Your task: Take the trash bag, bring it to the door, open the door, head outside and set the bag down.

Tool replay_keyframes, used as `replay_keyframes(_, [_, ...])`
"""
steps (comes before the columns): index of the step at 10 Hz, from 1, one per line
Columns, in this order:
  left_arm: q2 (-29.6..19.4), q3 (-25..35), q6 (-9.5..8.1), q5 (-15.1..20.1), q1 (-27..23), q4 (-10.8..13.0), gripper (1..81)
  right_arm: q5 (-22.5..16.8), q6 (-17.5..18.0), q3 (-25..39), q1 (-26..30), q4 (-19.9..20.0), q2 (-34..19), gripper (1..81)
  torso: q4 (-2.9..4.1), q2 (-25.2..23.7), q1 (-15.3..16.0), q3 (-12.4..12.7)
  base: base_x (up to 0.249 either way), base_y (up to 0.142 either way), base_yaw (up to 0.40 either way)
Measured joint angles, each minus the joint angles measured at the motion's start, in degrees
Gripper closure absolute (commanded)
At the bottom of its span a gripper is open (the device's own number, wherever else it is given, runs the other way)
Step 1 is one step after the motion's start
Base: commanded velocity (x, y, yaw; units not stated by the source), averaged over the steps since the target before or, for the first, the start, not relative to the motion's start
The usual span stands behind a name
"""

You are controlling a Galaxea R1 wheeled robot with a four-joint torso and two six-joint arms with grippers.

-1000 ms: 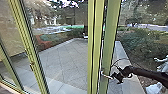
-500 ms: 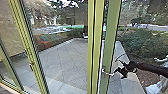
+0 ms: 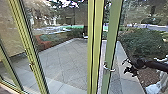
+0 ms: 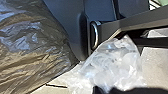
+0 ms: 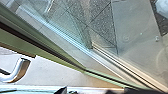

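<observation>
My right gripper [image 3: 127, 67] is off the right side of the door's silver handle [image 3: 108, 68], apart from it, its two dark prongs spread. The green-framed glass door [image 3: 113, 32] stands slightly ajar, a narrow gap beside the post. In the right wrist view the handle [image 5: 21, 68] sticks out by the green door frame [image 5: 52, 53]. In the left wrist view are a large dark, wrinkled plastic trash bag [image 4: 30, 47] and a see-through bag [image 4: 115, 62] with pale contents. What holds either bag is hidden.
Green posts [image 3: 95, 50] stand left of the door, and another frame post [image 3: 31, 55] is farther left. Through the glass lie a paved terrace [image 3: 67, 60], a pale stone edge and bushes [image 3: 142, 37]. A whitish shape [image 3: 153, 88] shows at the lower right.
The right gripper has drawn away from the handle, to the right and slightly up. The door frame and handle have shifted a little right, and the gap beside the post is wider.
</observation>
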Motion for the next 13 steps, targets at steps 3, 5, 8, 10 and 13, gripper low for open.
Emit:
replay_keyframes(3, [0.0,0.0,0.00,0.1,0.0,0.0,81.1,0.3,-6.4,-2.2,2.2,-7.0,-2.0,1.0,-1.91,0.0,0.0,1.2,0.000,0.000,0.000])
replay_keyframes(5, [0.0,0.0,0.00,0.1,0.2,0.0,81.1,-0.5,-11.6,-3.3,2.2,-10.6,-3.4,1.0,-1.94,0.0,0.1,1.2,0.000,0.000,0.000])
replay_keyframes(8, [0.0,0.0,0.00,0.1,0.2,0.0,81.1,-1.0,-17.4,-3.1,2.8,-16.7,-4.1,1.0,-1.94,0.0,0.1,1.2,0.000,0.000,0.000])
replay_keyframes(10, [0.1,0.0,-0.02,0.1,0.2,0.0,81.1,-1.2,-20.2,-1.8,3.3,-21.1,-5.7,1.0,-1.94,0.0,0.1,1.2,0.000,0.000,0.000])
replay_keyframes(13, [0.1,0.0,0.00,0.2,0.2,-0.2,81.1,-1.3,-20.4,-0.6,3.4,-30.0,-6.4,1.0,-1.94,0.0,0.1,1.2,0.000,0.000,0.000])
